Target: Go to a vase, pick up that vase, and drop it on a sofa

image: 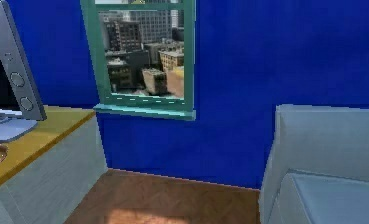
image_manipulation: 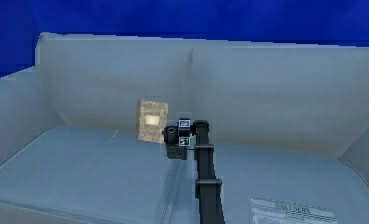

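In the forward view, from the left, we see a flat screen [image: 10, 70] on a white cabinet [image: 54, 165] with a yellow top. Next comes a green-framed window [image: 142, 55] looking out on city blocks, set in a blue wall [image: 242, 90] above a wooden floor [image: 172, 200]. At the right edge is one end of a grey sofa [image: 322, 150].

The arm side view gives us what that view leaves out: the sofa's long back and seat stretch across the picture, with the blue wall above. Left of the middle, a tan block [image_manipulation: 150, 120] shows in front of the line where the back meets the seat. It is taller than it is wide, so its long axis runs roughly up and down. We cannot make out a mouth or a base, so we cannot say which end is the top.

Just right of the block is the gripper [image_manipulation: 164, 134], with its fingers reaching toward the block's lower right side. Two small white squares [image_manipulation: 184, 125] sit beside it at the end of the dark arm [image_manipulation: 207, 185], which rises from the bottom edge. We cannot tell whether the block hangs from the fingers or rests on the sofa, so we cannot tell whether the gripper holds anything. A pale printed sheet [image_manipulation: 292, 210] lies on the seat at the bottom right.
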Motion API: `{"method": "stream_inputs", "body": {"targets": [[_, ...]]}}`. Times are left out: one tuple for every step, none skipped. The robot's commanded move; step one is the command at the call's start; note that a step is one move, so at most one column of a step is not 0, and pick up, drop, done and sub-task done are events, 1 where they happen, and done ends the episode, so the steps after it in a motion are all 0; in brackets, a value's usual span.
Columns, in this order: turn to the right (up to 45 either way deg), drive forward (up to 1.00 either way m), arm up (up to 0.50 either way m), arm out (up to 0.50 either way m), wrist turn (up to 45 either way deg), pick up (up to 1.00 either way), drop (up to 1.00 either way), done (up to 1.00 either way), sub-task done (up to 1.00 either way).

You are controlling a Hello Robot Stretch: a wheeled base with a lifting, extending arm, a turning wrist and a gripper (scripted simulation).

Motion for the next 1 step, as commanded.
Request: {"method": "stream_inputs", "body": {"targets": [[0.0,0.0,0.0,0.0,0.0,0.0,1.0,0.0,0.0]]}}
